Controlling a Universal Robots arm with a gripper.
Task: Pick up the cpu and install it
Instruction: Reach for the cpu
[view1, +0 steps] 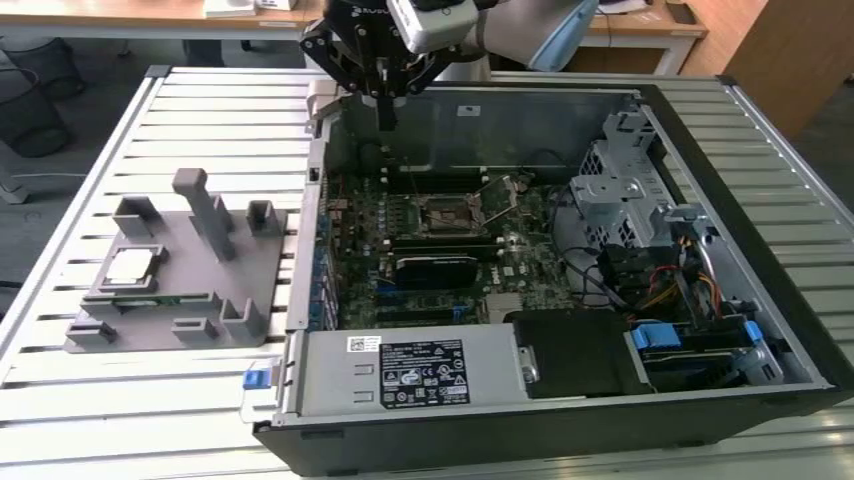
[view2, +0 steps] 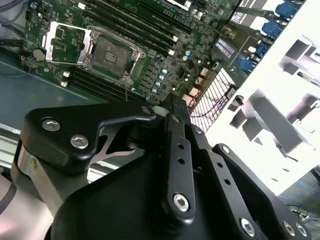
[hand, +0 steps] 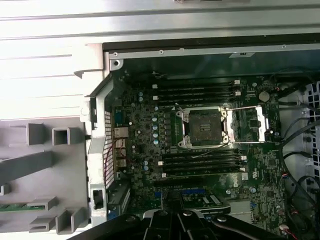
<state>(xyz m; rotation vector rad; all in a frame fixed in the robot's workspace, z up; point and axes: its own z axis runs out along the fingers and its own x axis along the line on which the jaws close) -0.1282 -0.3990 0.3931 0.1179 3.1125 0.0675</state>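
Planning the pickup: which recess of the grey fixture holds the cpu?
The square recess at the exterior view's left of the grey fixture holds the cpu; a nearby slot holds a green strip.

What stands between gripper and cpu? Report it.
The gripper hangs over the case; its side wall and the fixture posts lie between it and the cpu. Nothing covers the cpu.

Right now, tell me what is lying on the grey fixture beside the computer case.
The cpu lies flat in a square holder on the grey fixture, with a green strip in a slot near it. What lies under the cpu is covered.
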